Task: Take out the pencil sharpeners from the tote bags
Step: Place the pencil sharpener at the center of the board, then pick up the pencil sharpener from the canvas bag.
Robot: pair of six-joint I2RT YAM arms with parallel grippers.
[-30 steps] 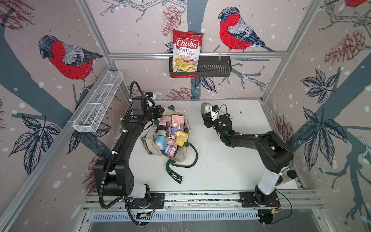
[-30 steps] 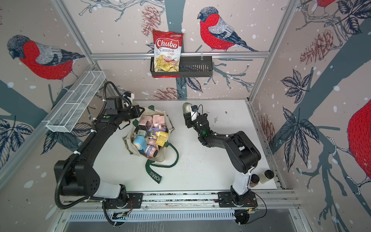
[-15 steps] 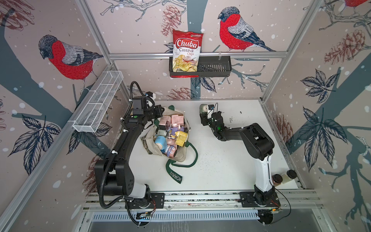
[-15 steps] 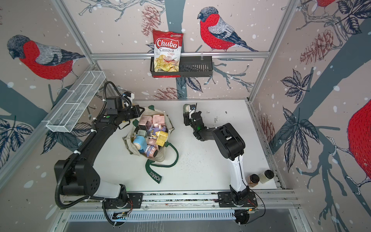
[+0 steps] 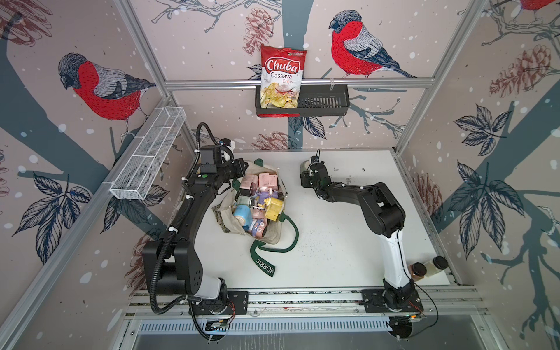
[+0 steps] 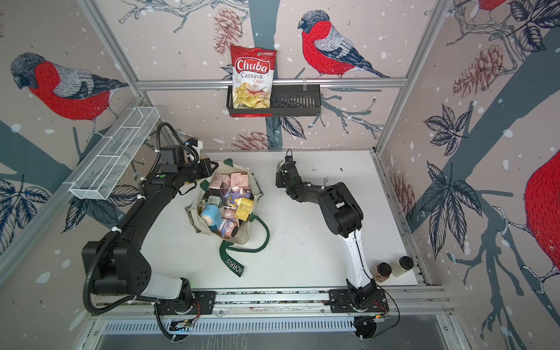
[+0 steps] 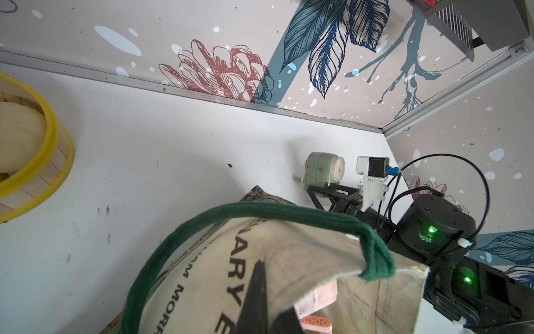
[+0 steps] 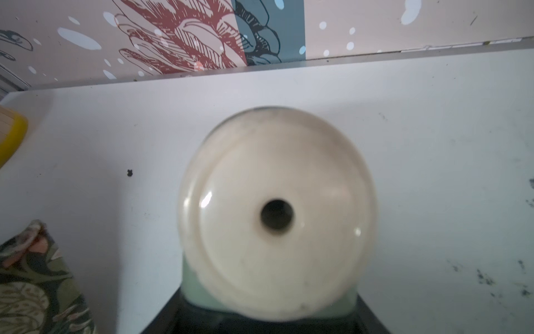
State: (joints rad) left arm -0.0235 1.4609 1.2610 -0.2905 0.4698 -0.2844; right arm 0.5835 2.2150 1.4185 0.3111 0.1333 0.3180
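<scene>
Right end effector (image 5: 306,174) with green sharpener (image 7: 320,170), farther back

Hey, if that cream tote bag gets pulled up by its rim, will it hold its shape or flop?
Likely floppy: the tote bag looks soft and creased, its green strap curling loose. Packed with pencil sharpeners, it is probably heavy for its size, so some may spill out.

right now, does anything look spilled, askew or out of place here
Nothing looks broken. The cream canvas tote bag stands upright, pastel plastic pencil sharpeners heaped inside it, one dark green strap trailing loose. Dark specks litter the white table beside it. The right gripper holds a green-and-cream sharpener.
</scene>
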